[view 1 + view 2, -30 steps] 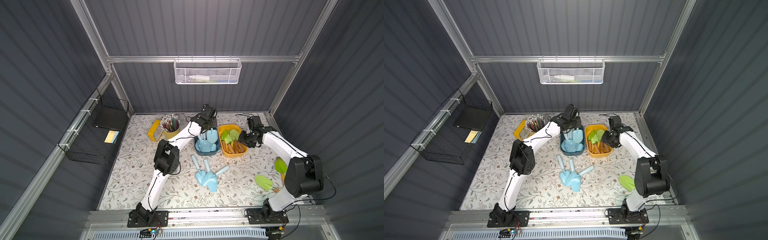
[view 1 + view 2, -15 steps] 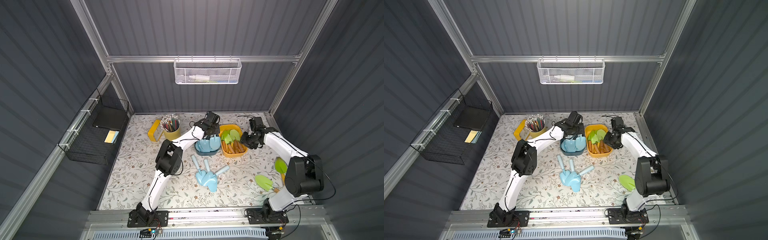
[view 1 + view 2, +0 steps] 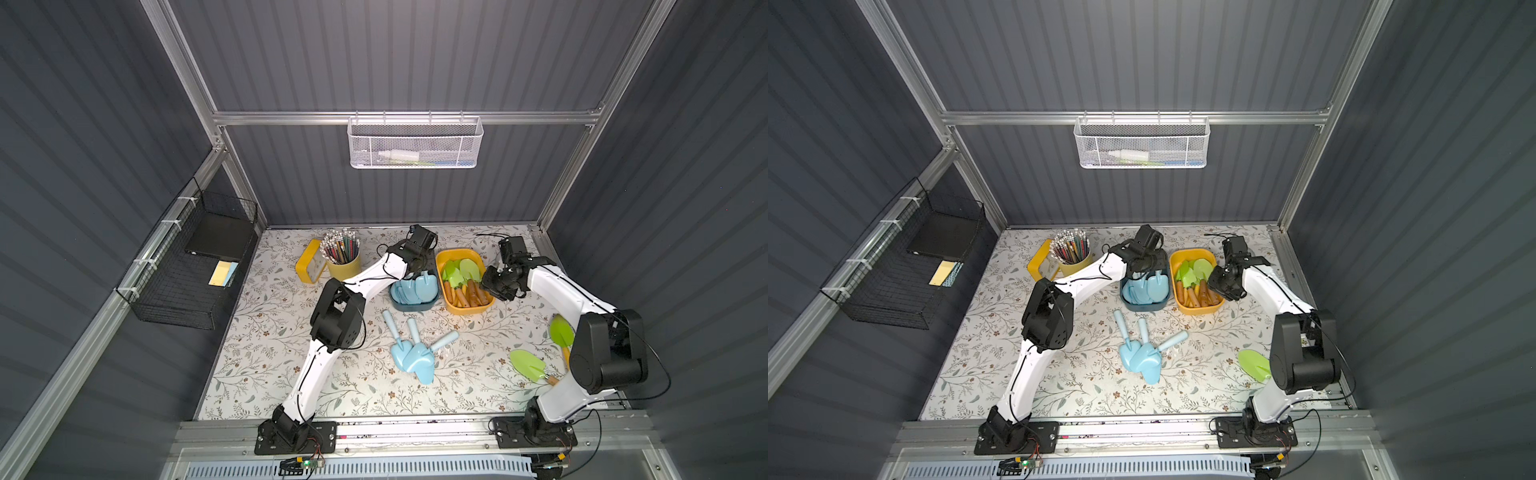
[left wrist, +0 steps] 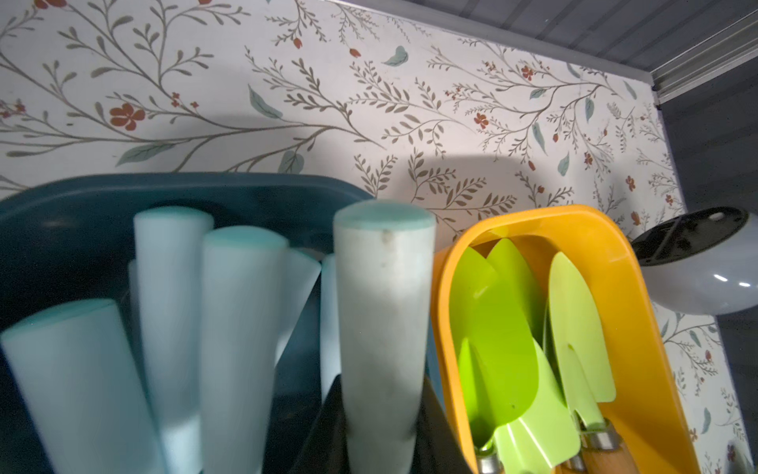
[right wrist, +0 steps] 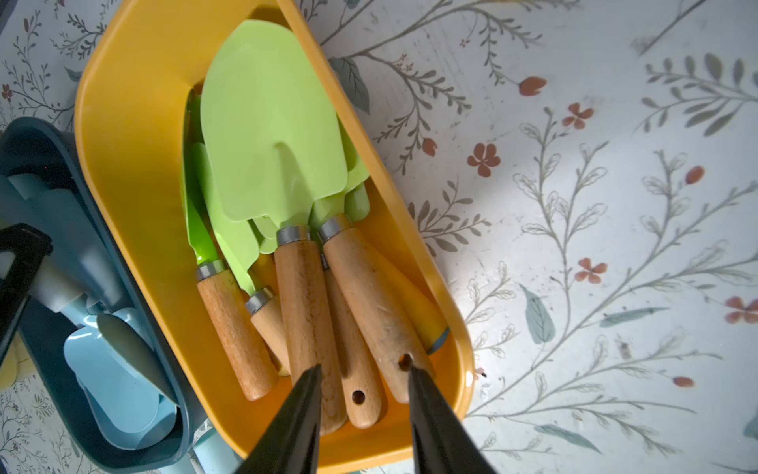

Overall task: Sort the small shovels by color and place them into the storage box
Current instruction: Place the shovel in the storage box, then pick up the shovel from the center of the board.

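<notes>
My left claw (image 4: 381, 410) is closed on the handle of one pale-blue shovel (image 4: 383, 295). It holds the shovel over the blue box (image 4: 123, 193), with the handle pointing almost the same way as the other blue shovels (image 4: 242, 328) inside. I judge that the step in hand is the putting down. To do it well, I should lower until the blade rests on the blades below, keep the handle in line with its neighbours, and only then open. After that I should rise straight up, so that my fingers do not drag another handle out.

The yellow box (image 5: 135, 164) stands just beside the blue box, so I must not swing toward it. There my right claw (image 5: 363, 371) is partly open above the wooden handles of the green shovels (image 5: 270, 135) and, as far as I can see, grips nothing.

Three loose blue shovels (image 3: 413, 353) lie on the counter (image 3: 270, 353) near the blue box. Two loose green shovels (image 3: 528, 365) lie well apart from it, at the front right of the counter.
</notes>
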Robot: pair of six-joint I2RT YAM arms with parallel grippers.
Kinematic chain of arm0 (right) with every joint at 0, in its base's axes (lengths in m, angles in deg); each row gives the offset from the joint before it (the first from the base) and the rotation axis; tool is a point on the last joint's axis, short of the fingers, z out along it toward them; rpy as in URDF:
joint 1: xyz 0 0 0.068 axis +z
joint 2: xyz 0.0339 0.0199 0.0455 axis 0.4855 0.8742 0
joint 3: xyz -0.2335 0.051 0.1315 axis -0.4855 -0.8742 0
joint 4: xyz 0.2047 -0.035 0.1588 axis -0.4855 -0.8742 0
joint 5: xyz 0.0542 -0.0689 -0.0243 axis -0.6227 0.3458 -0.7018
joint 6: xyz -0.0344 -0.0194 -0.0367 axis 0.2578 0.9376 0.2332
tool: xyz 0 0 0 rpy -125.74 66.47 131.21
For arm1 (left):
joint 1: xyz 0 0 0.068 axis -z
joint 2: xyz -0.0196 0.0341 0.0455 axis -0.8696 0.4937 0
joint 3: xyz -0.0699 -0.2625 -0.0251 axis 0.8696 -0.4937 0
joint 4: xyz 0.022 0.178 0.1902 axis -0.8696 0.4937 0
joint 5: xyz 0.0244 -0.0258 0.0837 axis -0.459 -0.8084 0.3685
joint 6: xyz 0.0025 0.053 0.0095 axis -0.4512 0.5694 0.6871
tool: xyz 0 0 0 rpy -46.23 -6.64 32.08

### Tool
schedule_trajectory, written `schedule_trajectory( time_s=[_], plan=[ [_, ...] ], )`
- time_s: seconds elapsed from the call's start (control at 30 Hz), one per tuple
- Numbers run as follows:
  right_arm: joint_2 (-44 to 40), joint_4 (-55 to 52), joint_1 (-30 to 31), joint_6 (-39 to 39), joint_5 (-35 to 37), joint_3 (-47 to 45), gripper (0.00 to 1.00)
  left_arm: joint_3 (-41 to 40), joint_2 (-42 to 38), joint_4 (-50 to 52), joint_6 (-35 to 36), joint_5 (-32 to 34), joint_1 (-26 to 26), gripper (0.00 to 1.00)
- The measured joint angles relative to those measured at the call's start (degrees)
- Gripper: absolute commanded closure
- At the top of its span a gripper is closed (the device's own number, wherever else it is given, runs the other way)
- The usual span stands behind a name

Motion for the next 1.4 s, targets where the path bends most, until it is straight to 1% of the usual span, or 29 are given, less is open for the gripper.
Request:
schedule_trajectory(
  time_s=[0.07, 0.17, 0.23, 0.37, 0.47, 0.57, 0.7, 0.77, 0.9, 1.03, 1.2, 1.4],
  plan=[
    [-0.04, -0.02, -0.42, -0.07, 0.26, -0.04, 0.60, 0.00, 0.00, 0.26, -0.22, 0.02, 0.11, 0.44],
    [-0.70, -0.07, -1.31, -0.13, 0.83, -0.13, 0.60, 0.00, 0.00, 0.42, -0.46, 0.46, 0.35, 0.31],
    [-1.64, -0.07, -1.99, -0.28, 1.73, -0.37, 0.59, 0.22, 0.00, 0.81, -0.61, 0.72, 0.66, 0.27],
    [-5.09, -0.26, -4.63, -1.40, 3.67, -1.86, 0.58, 3.13, 0.00, 1.49, -0.59, 1.07, 1.09, 0.25],
    [-7.98, -0.92, -8.74, -3.06, 5.79, -4.07, 0.57, 6.05, -0.09, 0.70, -0.61, 1.36, 1.36, 0.25],
    [-10.58, -2.56, -15.08, -4.79, 9.16, -7.06, 0.56, 6.97, -0.31, -0.76, -0.61, 1.31, 1.36, 0.25],
    [-13.60, -4.26, -26.49, -5.95, 13.25, -12.22, 0.55, 6.99, -0.31, -1.77, -0.59, 0.87, 1.36, 0.24],
    [-14.40, -4.92, -31.17, -6.27, 14.93, -14.32, 0.55, 6.99, -0.31, -2.14, -0.57, 0.42, 1.36, 0.25],
    [-15.17, -4.96, -38.05, -6.47, 16.90, -18.29, 0.56, 6.97, -0.31, -2.29, -0.48, -0.57, 1.36, 0.25],
    [-14.60, -4.39, -41.40, -6.14, 17.05, -21.05, 0.57, 6.97, -0.31, -2.27, -0.02, -1.62, 1.33, 0.25],
    [-11.45, -2.29, -41.62, -4.96, 12.98, -22.86, 0.58, 6.97, -0.31, -2.25, 0.76, -2.21, 1.36, 0.24],
    [-12.74, 0.09, -41.09, -4.94, 8.24, -26.27, 0.59, 6.97, -0.31, -2.23, 1.29, -2.49, 1.36, 0.24]
  ],
)
